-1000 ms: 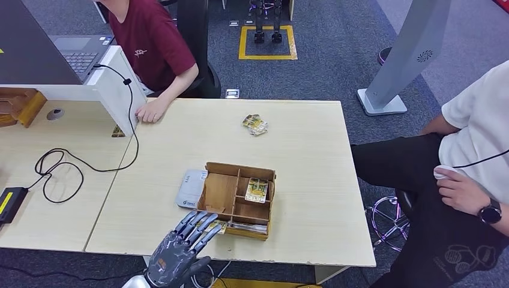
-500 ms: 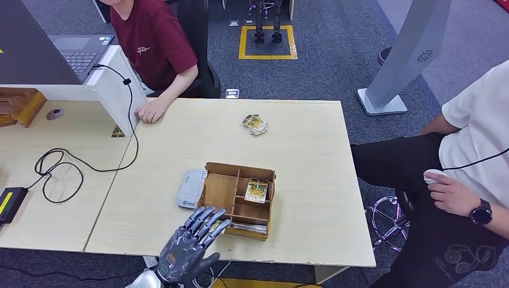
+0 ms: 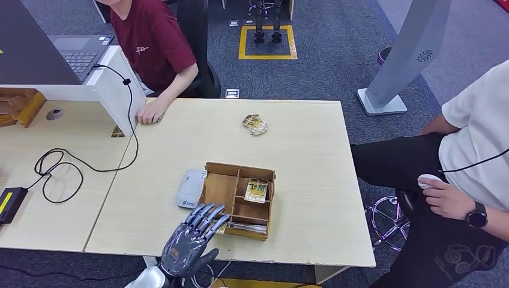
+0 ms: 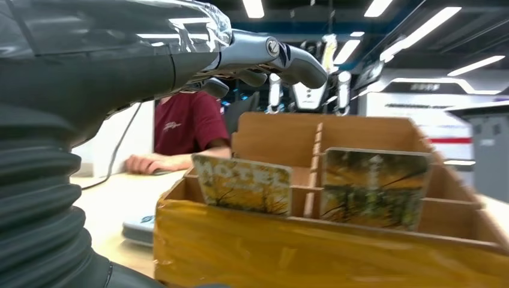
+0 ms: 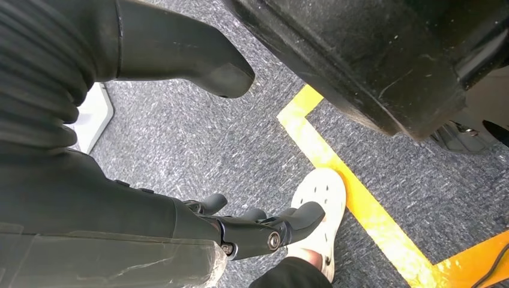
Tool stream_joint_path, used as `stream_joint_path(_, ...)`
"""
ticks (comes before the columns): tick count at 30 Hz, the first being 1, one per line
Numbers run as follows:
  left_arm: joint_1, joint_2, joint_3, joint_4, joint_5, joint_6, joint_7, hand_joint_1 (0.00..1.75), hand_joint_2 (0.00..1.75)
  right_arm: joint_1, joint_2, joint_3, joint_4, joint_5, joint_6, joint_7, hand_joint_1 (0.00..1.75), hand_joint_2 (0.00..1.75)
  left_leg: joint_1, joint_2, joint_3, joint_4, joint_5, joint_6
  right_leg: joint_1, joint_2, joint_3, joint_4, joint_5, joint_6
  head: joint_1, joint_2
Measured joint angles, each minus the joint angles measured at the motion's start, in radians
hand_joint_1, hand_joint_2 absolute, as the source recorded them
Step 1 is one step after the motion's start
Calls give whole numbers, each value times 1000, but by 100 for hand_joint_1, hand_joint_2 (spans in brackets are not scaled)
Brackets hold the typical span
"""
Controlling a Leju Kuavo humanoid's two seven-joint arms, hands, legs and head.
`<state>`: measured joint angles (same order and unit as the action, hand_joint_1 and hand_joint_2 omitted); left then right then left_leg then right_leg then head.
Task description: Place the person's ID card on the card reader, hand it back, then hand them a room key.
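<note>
The left hand (image 3: 191, 240) hovers at the bench's near edge, fingers (image 3: 208, 215) spread and holding nothing, tips just over the wooden box's (image 3: 240, 200) near-left corner; the room key cards (image 4: 245, 182) stand upright just beyond, while the right hand (image 5: 258, 231) hangs empty

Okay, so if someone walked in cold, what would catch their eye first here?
Probably the robot's left hand, fingers spread, at the near edge of the table by the wooden box holding picture cards. Then the person in the red shirt seated at the far side.
</note>
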<state>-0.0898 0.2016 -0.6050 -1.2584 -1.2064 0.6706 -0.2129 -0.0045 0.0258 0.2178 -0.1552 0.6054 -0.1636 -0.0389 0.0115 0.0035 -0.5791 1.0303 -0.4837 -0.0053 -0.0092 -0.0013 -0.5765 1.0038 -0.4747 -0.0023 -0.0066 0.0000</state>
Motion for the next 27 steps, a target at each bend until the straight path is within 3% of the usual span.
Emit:
stream_joint_path(22, -18, -12, 0, 61, 0, 0, 26, 1, 175, 0, 0, 0, 0, 0, -1, 0, 0, 175, 0, 0, 0, 0, 0, 0, 0, 0, 0, 0, 0, 0, 0, 0)
stream_joint_path(26, -18, -13, 1, 64, 18, 0, 21, 152, 175, 0, 0, 0, 0, 0, -1, 0, 0, 175, 0, 0, 0, 0, 0, 0, 0, 0, 0, 0, 0, 0, 0, 0)
stream_joint_path(27, -18, -13, 1, 64, 24, 0, 19, 152, 175, 0, 0, 0, 0, 0, -1, 0, 0, 175, 0, 0, 0, 0, 0, 0, 0, 0, 0, 0, 0, 0, 0, 0)
